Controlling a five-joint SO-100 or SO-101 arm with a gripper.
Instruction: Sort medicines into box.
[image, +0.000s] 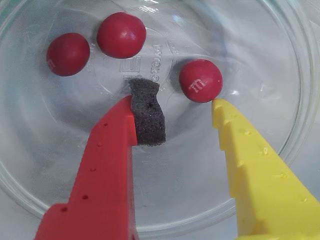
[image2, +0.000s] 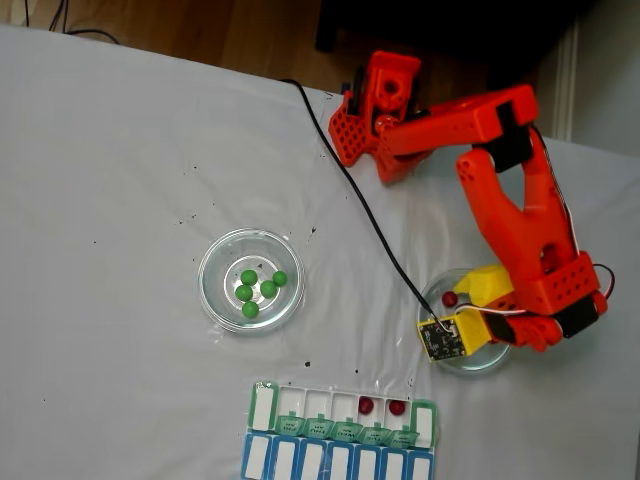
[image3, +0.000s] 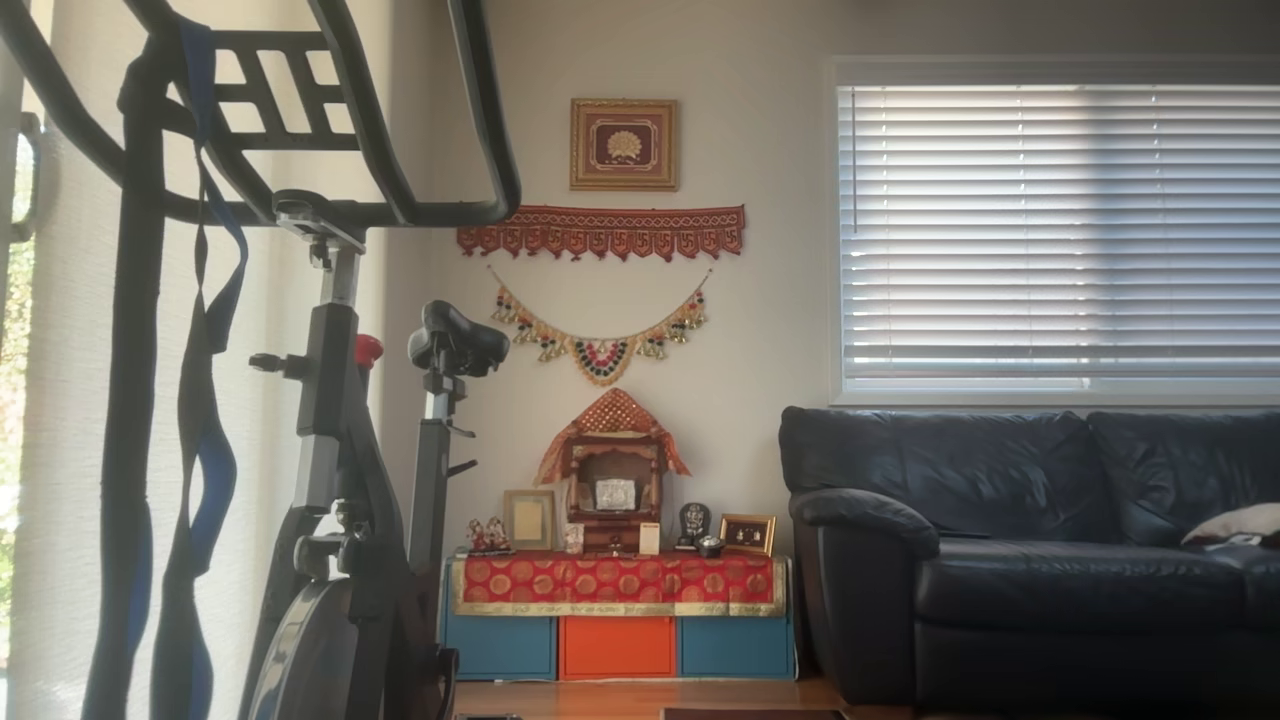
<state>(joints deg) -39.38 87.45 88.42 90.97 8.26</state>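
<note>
From my wrist view the gripper (image: 180, 100) is down inside a clear glass dish (image: 280, 150), its jaws spread apart and grasping nothing: the red finger (image: 107, 165) with its grey foam pad (image: 147, 115) stands on the left, the yellow finger (image: 255, 165) on the right. Three red balls (image: 200, 80) lie on the glass; the nearest sits just beyond the yellow tip (I cannot tell whether they touch), the other two lie further left. In the fixed view I see the orange arm (image2: 520, 220) bent over that dish at the right, five green balls (image2: 258, 290) in a second dish (image2: 215, 290) well to its left, and the green-lidded box (image2: 262, 405) at the bottom edge, two red balls (image2: 381, 406) in neighbouring compartments.
</note>
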